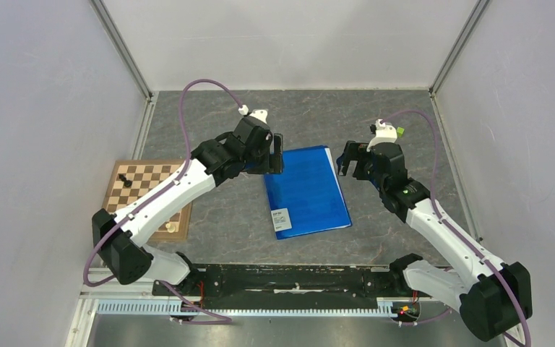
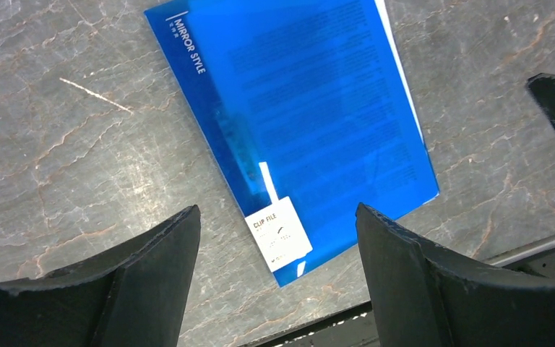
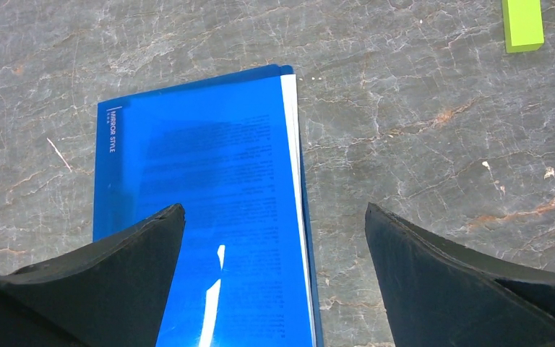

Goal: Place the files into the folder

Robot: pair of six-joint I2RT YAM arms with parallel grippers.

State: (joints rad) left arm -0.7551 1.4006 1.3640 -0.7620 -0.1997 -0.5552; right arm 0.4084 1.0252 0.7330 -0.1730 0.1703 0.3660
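The blue folder (image 1: 306, 191) lies closed and flat on the grey table, its white label (image 1: 281, 217) at the near left corner. The files show as printed text through its translucent cover (image 2: 311, 108), and a thin white edge of them (image 3: 293, 144) sticks out along the folder's right side. My left gripper (image 1: 277, 153) hangs open above the folder's far left corner, with nothing between its fingers (image 2: 159, 267). My right gripper (image 1: 350, 162) stands open just right of the folder's far right edge, also holding nothing; its fingers (image 3: 137, 253) straddle that edge in the right wrist view.
A wooden chessboard (image 1: 144, 195) with a black piece (image 1: 123, 178) and a white piece (image 1: 172, 228) lies at the left. Small green blocks (image 3: 522, 25) lie on the table beyond the folder. The arms' black base rail (image 1: 289, 278) runs along the near edge.
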